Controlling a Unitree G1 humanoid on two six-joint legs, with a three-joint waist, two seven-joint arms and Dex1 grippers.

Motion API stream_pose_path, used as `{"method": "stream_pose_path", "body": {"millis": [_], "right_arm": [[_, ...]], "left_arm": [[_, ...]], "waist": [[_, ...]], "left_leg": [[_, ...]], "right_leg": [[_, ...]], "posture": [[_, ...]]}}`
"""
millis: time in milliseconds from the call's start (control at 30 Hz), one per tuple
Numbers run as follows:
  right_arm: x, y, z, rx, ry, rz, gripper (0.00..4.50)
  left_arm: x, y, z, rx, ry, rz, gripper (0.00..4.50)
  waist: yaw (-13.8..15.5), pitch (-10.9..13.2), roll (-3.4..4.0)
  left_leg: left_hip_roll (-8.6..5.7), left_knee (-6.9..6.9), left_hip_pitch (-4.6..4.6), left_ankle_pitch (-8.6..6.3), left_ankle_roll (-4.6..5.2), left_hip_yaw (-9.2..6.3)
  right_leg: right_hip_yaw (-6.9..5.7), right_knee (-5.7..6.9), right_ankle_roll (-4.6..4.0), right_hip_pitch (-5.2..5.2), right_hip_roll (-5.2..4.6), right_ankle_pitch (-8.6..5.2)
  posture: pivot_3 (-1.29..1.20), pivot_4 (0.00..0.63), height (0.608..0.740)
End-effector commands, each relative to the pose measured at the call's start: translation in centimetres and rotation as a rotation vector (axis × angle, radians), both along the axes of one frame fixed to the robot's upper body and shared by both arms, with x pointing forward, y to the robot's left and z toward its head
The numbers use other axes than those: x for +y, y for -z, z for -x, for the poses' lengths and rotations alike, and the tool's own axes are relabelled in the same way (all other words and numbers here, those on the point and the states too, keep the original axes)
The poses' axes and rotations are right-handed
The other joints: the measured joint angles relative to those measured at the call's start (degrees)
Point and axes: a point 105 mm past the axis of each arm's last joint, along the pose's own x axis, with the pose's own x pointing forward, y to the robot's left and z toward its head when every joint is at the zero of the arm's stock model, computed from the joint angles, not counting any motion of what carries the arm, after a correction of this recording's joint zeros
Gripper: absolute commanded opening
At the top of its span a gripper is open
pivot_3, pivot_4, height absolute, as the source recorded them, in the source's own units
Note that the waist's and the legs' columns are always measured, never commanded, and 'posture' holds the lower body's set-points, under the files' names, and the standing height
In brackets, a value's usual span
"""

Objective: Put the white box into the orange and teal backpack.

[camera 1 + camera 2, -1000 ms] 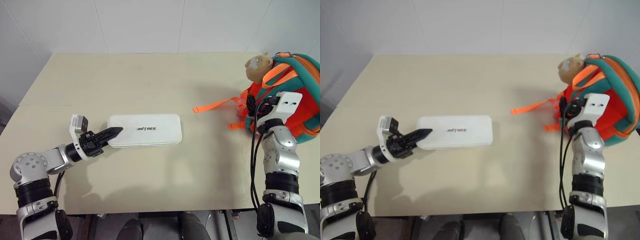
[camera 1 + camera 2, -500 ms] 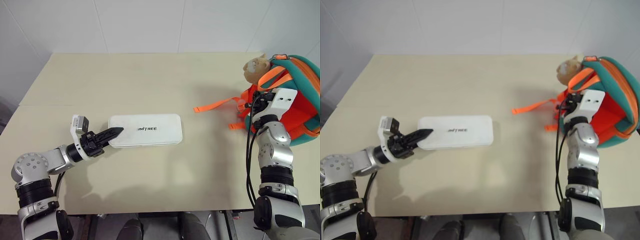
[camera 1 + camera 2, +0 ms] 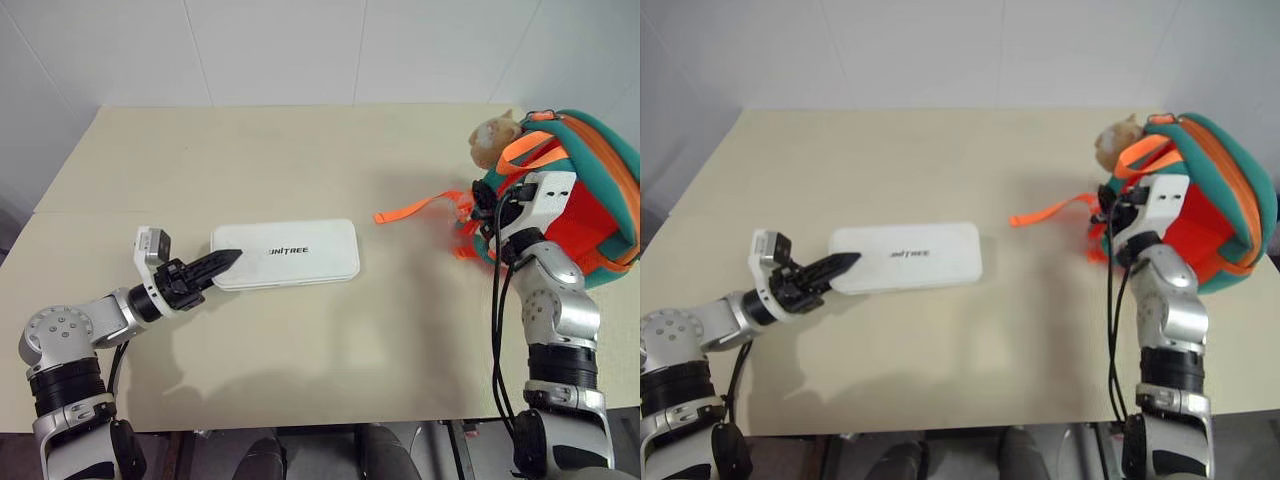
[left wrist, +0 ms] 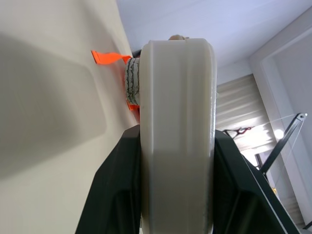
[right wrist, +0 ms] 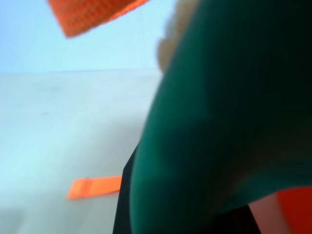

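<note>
The white box (image 3: pixel 290 253) is held level above the tan table (image 3: pixel 300 150), left of centre, lettering up. My left gripper (image 3: pixel 225 262) is shut on its left end; in the left wrist view the box (image 4: pixel 178 122) sits edge-on between the black fingers (image 4: pixel 114 195). At the right edge of the table the orange and teal backpack (image 3: pixel 590 200) lies tipped, its orange inside showing. My right gripper (image 3: pixel 487 215) is at the backpack's left rim, shut on the teal trim (image 5: pixel 219 122), which covers its fingers.
A tan plush toy (image 3: pixel 492 138) hangs at the backpack's top left. A loose orange strap (image 3: pixel 410 210) trails left across the table toward the box. A white wall stands behind the table's far edge.
My right gripper has closed on the backpack's rim and moved left, dragging the backpack and its strap along and tipping it. The left arm and the box have kept their place.
</note>
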Motion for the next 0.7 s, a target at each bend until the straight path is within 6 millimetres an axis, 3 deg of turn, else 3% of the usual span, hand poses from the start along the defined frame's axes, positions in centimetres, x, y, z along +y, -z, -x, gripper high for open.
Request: {"method": "stream_pose_path", "body": {"millis": [33,200,433,700], "right_arm": [[2.0,-1.8,1.7,-0.036,-0.135,0.039,0.53],[5.2,-2.3,4.4,-0.02,-0.336,0.107,0.53],[8.1,-3.7,7.0,-0.035,-0.524,0.165,0.53],[11.0,-5.5,9.9,-0.082,-0.724,0.227,0.53]], "left_arm": [[0.6,-1.4,0.0,-0.062,-0.007,0.017,1.35],[2.4,-2.0,-0.7,-0.084,-0.067,-0.003,1.35],[4.4,-2.5,-1.1,-0.102,-0.113,-0.029,1.35],[5.0,-2.5,-1.2,-0.117,-0.116,-0.037,1.35]], "waist": [[0.1,0.0,0.0],[0.3,0.0,0.01],[0.5,0.0,0.01],[0.5,0.0,0.01]], "left_leg": [[0.0,-0.01,0.0,0.0,0.0,0.0],[0.01,-0.06,-0.01,-0.01,0.01,0.01],[0.02,-0.13,-0.01,-0.03,0.06,0.02],[0.02,-0.19,-0.07,-0.04,0.06,0.02]], "right_leg": [[0.0,0.0,0.0,0.0,0.0,0.0],[0.0,-0.09,0.0,-0.03,0.01,0.0],[-0.01,-0.28,-0.01,-0.06,0.01,-0.01],[-0.03,-0.25,-0.01,-0.08,-0.02,0.0]], "posture": [[0.0,0.15,0.74],[0.0,0.15,0.74],[0.0,0.15,0.74],[0.0,0.15,0.74]]}}
